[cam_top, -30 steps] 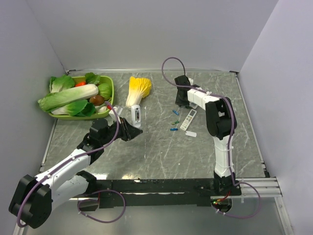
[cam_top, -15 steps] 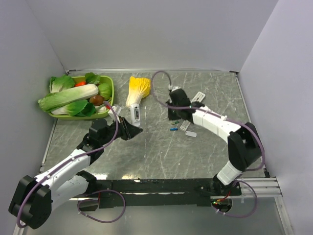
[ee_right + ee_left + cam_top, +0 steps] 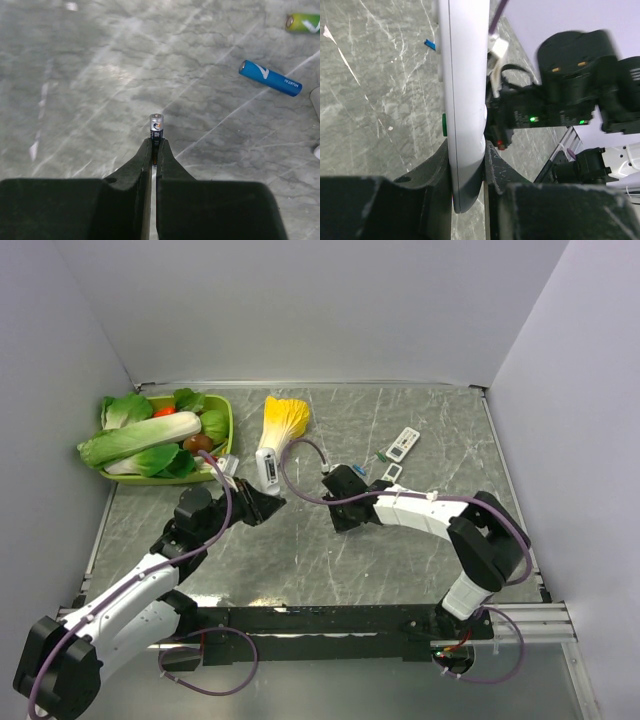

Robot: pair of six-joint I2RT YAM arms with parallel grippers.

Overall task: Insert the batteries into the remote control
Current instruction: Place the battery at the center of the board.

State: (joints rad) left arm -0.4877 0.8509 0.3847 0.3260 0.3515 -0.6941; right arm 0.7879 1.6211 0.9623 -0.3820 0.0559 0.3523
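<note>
Swung over from the loose batteries [image 3: 270,78] to mid-frame, my right hand [image 3: 154,147] is clamped on one battery [image 3: 156,125]; I'd square its tip to the remote [image 3: 462,100] gripped edge-on in my left hand [image 3: 468,161], checking polarity first.

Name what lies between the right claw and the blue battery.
The right wrist view shows only bare table between the right claw, holding a dark battery, and the blue battery.
</note>
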